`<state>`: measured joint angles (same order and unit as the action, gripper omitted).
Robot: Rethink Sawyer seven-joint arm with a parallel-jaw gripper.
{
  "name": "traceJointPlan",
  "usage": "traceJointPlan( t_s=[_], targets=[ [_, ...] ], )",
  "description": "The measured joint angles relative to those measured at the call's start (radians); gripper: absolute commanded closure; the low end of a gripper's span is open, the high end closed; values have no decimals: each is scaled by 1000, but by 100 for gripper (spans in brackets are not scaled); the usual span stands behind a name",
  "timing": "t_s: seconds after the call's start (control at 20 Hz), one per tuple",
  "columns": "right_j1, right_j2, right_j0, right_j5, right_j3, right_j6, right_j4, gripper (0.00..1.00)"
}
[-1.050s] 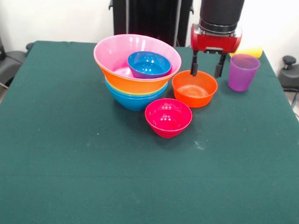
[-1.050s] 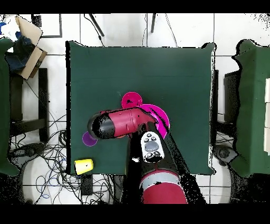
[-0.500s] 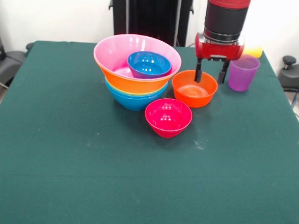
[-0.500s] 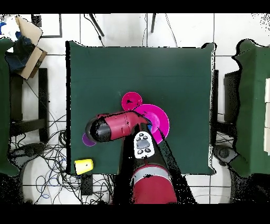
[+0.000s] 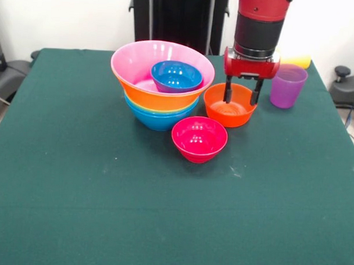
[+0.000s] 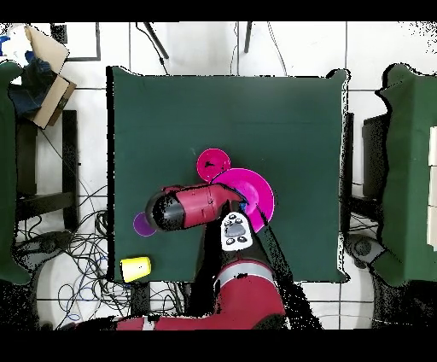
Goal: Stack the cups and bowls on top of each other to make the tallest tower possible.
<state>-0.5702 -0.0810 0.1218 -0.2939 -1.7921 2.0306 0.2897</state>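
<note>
The tower stands far-centre on the worktop, small blue bowl topmost; just right, the orange-red bowl sits under the gripper, jaws open, apparently straddling its right rim. Next, probably: lower, close, lift it onto the tower

Crimson bowl, purple cup

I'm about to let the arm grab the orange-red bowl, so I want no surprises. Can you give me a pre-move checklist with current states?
1. Pincer open: ok, fingers apart.
2. Pincer over the orange-red bowl: ok, tips at its right rim; which side of the wall each is on: cannot tell.
3. Purple cup clear of the pincer: ok, apart at one side.
4. Crimson bowl clear: ok, separate, nearer the camera.
5. Tower ready to receive: ok, dark blue bowl sits inside the pink one.
6. Yellow cup upright: not ok, seems to lie on its side.
</note>
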Motion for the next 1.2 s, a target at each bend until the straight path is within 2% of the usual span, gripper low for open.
traceJointPlan(
  t_s=[0.45,1.2],
  targets=[
    [27,24,-11,19,1,0,-9,0],
    [26,46,-71,19,0,0,-53,0]
  ],
)
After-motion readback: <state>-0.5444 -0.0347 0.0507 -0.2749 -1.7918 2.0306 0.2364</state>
